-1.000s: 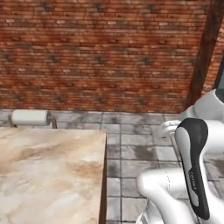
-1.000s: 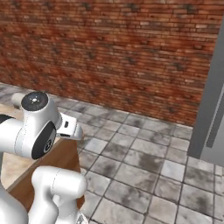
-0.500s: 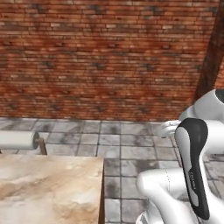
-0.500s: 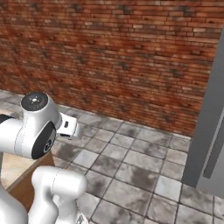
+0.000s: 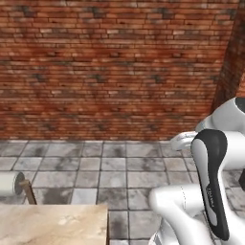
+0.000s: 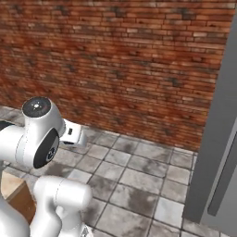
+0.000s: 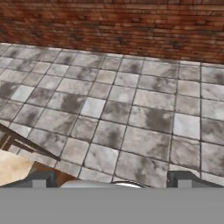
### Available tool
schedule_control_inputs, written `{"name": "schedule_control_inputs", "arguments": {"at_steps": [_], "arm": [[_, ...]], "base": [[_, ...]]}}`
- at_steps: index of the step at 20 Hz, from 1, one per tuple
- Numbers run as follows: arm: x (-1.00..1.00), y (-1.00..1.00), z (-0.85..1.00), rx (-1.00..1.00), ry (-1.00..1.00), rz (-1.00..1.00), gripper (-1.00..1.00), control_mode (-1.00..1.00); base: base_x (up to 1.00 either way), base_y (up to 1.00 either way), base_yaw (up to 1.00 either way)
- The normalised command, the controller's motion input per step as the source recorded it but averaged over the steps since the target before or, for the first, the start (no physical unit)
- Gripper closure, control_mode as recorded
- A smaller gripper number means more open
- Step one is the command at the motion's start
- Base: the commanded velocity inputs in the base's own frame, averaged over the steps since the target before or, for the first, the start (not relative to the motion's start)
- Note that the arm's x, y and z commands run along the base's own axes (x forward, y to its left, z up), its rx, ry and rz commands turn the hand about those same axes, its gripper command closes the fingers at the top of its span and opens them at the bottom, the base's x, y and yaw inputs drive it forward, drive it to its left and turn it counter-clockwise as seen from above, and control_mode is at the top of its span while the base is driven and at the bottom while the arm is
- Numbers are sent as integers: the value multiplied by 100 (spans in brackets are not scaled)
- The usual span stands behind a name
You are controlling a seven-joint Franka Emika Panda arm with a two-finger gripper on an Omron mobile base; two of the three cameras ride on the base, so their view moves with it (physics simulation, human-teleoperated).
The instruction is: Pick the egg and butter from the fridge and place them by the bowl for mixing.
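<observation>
The fridge (image 6: 216, 139) is a tall grey cabinet at the right edge of the right base view, its door shut, with a long grey handle (image 6: 225, 178). The egg, the butter and the bowl are out of view. My gripper (image 7: 114, 180) is open in the hand view, its two dark fingertips (image 7: 42, 179) far apart with nothing between them. It points down at the grey tiled floor (image 7: 131, 105) in front of the brick wall. The arm is folded close over the base.
A marble-topped table (image 5: 48, 225) shows its corner at the lower left of the left base view, with a white padded seat (image 5: 7, 184) beyond it. A red brick wall (image 5: 110, 67) closes the back. Grey floor tiles (image 6: 134, 185) lie between me and the fridge.
The whole picture has shifted as the base turns right. The table and padded seat have slid left and down, and more of the fridge has come in at the right. The gripper stays open.
</observation>
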Motion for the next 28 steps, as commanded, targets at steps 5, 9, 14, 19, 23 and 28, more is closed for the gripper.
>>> {"name": "schedule_control_inputs", "arguments": {"at_steps": [5, 9, 14, 19, 23, 28], "arm": [[0, 0, 0, 0, 0, 0, -100, 100], [0, 0, 0, 0, 0, 0, -100, 100], [0, 0, 0, 0, 0, 0, -100, 100], [0, 0, 0, 0, 0, 0, -100, 100], [0, 0, 0, 0, 0, 0, -100, 100], [0, 0, 0, 0, 0, 0, -100, 100]], "base": [[56, -26, -14], [53, -23, -20], [51, -22, -24], [49, -18, -27], [48, -15, -29], [47, -12, -33]]}}
